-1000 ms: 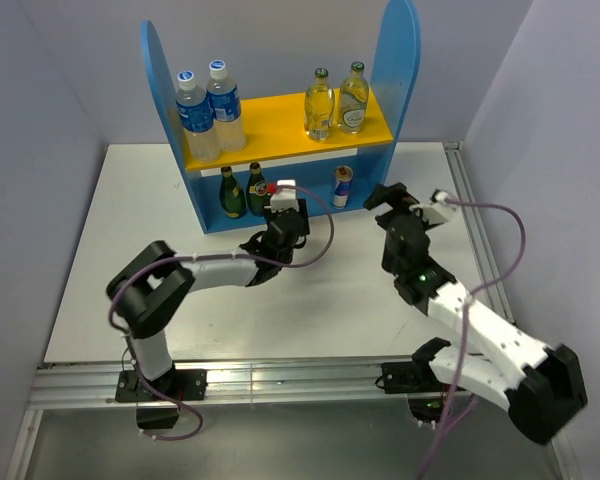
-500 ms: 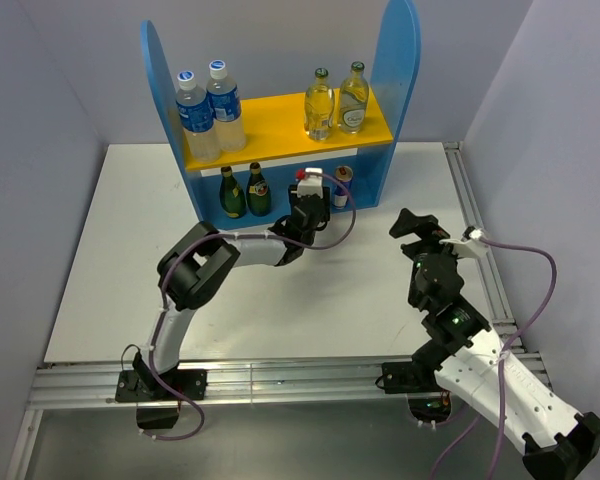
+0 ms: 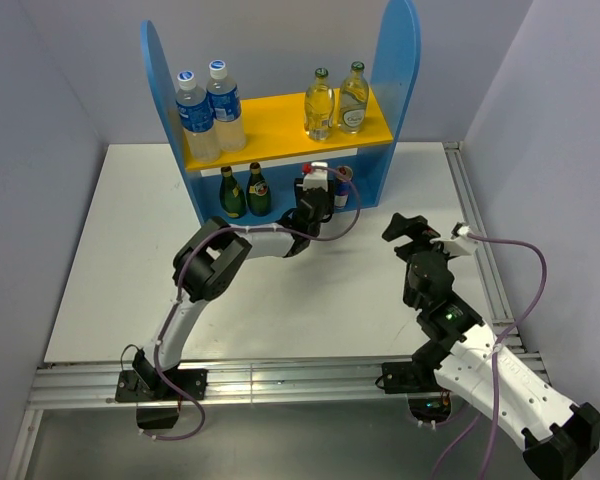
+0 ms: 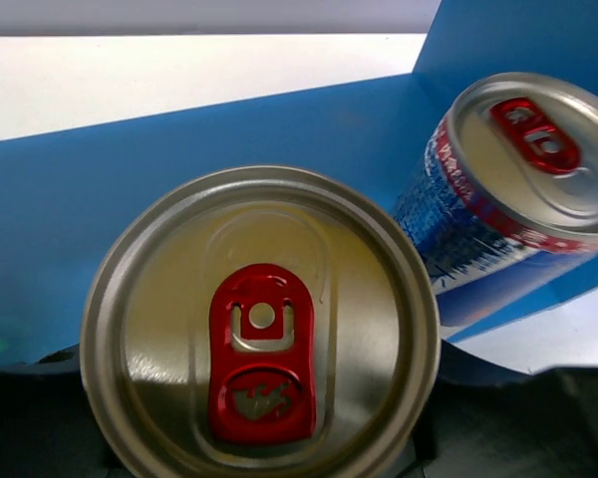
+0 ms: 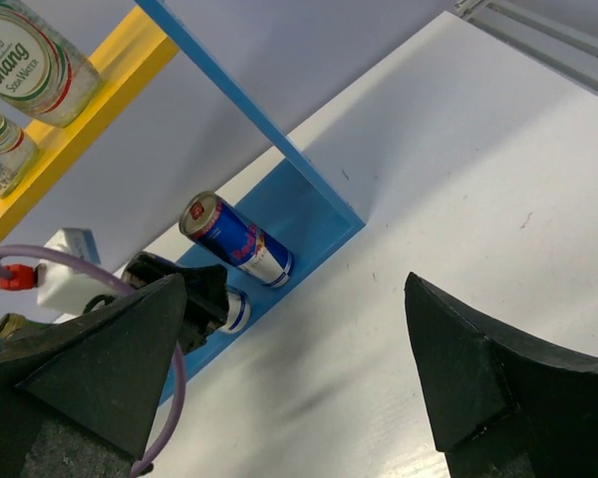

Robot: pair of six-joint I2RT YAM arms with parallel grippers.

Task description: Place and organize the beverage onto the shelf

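We see the white worktop [image 3: 130, 260] with the shelf [image 3: 400, 70] standing at its far edge. The left arm [image 3: 250, 243] stretches to the front of the shelf's lower level. The right arm [image 3: 460, 330] sits in front of the shelf's right panel, well apart from it.

On the shelf's yellow-orange upper board, two water bottles [image 3: 208, 112] with blue-and-white caps stand at the left end. Two clear glass bottles [image 3: 336, 100] of pale yellow liquid stand at the right end, each pair side by side. On the shelf's blue base, two green bottles [image 3: 242, 192] stand toward the left.

Right of them, at the front edge of the base, is an upright can [image 4: 261, 329] with a red tab. A second can [image 4: 508, 189] stands just beside it, toward the shelf's right panel; we cannot tell whether the two touch.

The left fingers [image 4: 523, 418] are clamped on the first can. The right fingers [image 5: 90, 368] are spread wide apart, holding nothing, pointed at the shelf's lower right corner.
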